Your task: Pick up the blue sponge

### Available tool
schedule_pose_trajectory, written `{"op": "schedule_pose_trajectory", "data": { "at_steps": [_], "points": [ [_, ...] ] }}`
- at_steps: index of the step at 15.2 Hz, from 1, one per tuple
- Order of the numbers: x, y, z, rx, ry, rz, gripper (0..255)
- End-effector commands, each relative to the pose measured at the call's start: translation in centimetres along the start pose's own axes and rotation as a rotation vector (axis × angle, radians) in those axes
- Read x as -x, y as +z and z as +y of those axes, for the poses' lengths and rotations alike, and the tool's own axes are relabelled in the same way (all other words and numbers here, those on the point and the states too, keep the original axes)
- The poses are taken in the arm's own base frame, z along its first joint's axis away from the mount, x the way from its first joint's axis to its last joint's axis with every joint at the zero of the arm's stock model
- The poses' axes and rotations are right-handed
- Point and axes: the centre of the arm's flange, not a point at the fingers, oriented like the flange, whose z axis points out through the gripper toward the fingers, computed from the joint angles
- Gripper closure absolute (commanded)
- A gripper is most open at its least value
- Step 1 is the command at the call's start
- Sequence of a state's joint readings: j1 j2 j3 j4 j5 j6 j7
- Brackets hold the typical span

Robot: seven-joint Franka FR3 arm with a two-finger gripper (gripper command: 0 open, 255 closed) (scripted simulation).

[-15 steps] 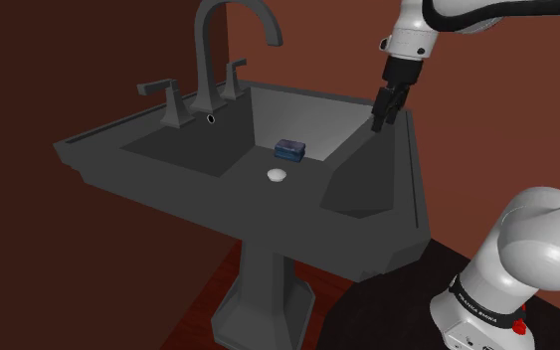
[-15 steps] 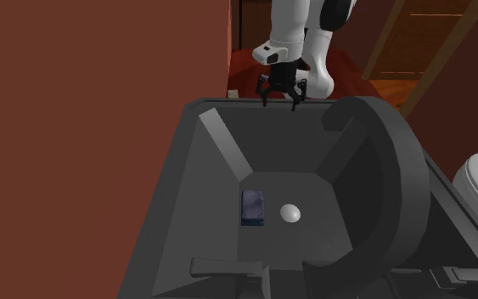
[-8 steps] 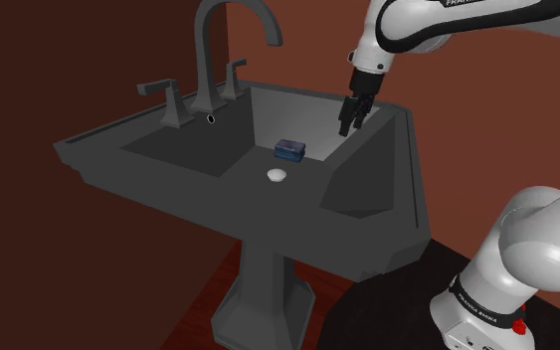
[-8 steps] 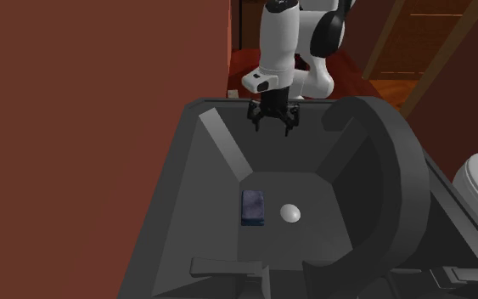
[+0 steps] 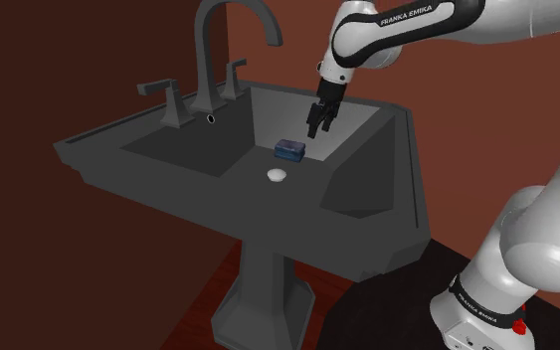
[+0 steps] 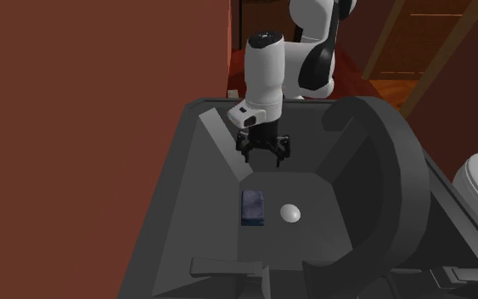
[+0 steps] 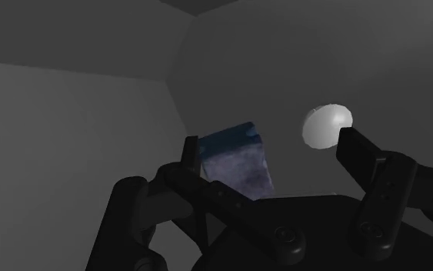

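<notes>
blue sponge (image 6: 253,207) | flat, sink (image 6: 173,204) floor | long axis points at faucet (image 5: 206,60)

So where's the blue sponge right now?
In the shoulder view the blue sponge lies on the sink floor, between the white drain plug at lower left and the open gripper at upper right, untouched.

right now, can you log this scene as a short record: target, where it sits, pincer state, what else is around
target: blue sponge
place: flat on the floor of the dark grey sink, beside the white drain plug, not touching it
hand: pincer open, empty, hanging over the basin, clear of the sponge
also there: tall tap at the sink's back edge
</notes>
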State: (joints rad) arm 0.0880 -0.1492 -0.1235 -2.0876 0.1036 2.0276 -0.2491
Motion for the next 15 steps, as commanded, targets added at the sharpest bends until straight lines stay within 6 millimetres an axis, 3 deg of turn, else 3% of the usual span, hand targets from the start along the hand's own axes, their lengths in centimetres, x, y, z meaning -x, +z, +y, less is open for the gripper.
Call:
{"op": "schedule_pose_trajectory", "data": {
  "at_steps": [1,10,15],
  "points": [
    [-2.2,1.2,0.1,-0.006,-0.013,0.011,0],
    [-12.3,6.2,0.5,-0.035,-0.068,0.061,0],
    [-12.7,8.6,0.7,-0.037,-0.071,0.065,0]
  ]
}}
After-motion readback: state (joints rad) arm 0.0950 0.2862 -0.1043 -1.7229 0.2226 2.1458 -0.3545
